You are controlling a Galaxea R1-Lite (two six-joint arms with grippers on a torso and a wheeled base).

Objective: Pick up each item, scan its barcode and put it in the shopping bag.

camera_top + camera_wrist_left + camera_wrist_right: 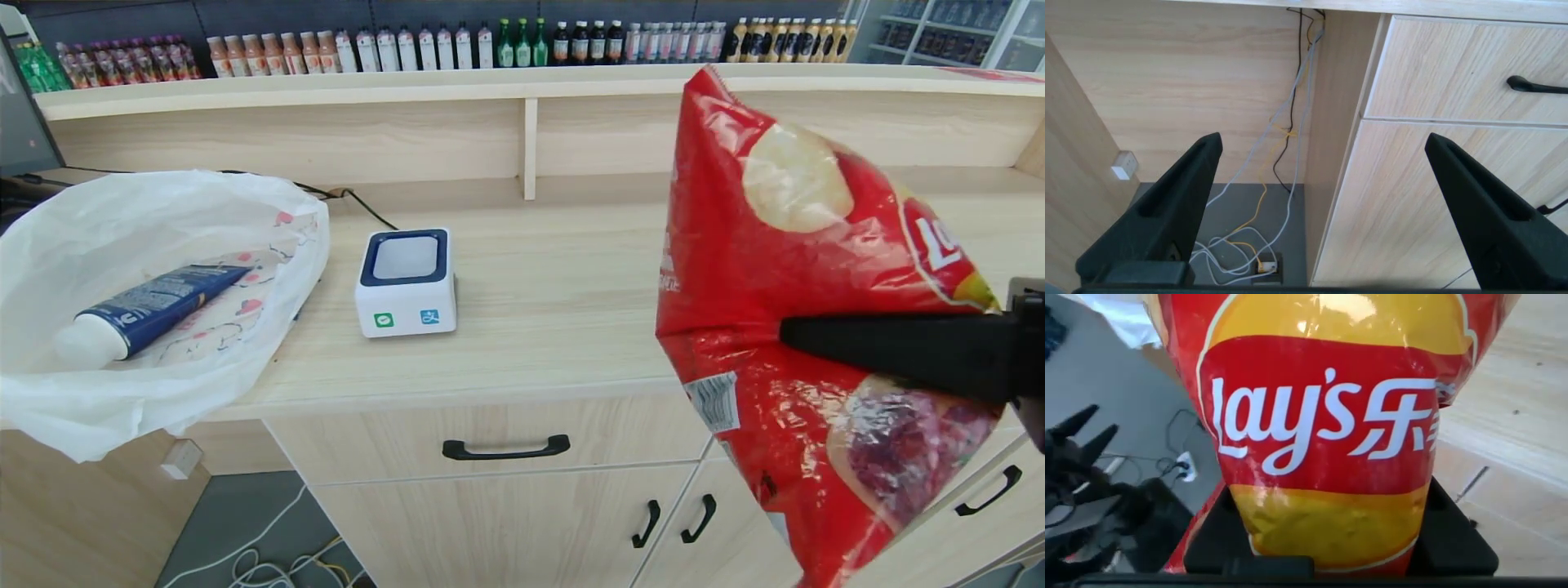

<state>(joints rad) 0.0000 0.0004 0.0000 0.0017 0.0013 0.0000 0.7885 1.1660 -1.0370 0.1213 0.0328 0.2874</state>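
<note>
My right gripper (pixel 796 336) is clenched on a red foil crisp bag (pixel 816 245); one black finger lies across the bag's face, and in the right wrist view the fingers (pixel 1212 531) pinch the bag (pixel 1327 416) from both sides. The bag hangs tilted in the air on my right, over the front edge of the pale wooden counter (pixel 555 310), with its top corner up; its white barcode patch (pixel 712 400) sits low on the side toward the scanner.

The white cube-shaped scanner (pixel 406 282), with a dark blue frame round its top window, stands mid-counter, well apart from the crisp bag. On my left the white plastic shopping bag (pixel 269 204) lies open on the counter; a blue toothpaste tube (pixel 155 310) with a white cap lies inside it.

My left gripper (pixel 1323 204) is released and empty, its fingers spread wide; it hangs below counter level, facing the wooden cupboard fronts (pixel 1429 163) and loose cables (pixel 1249 245) on the floor.
</note>
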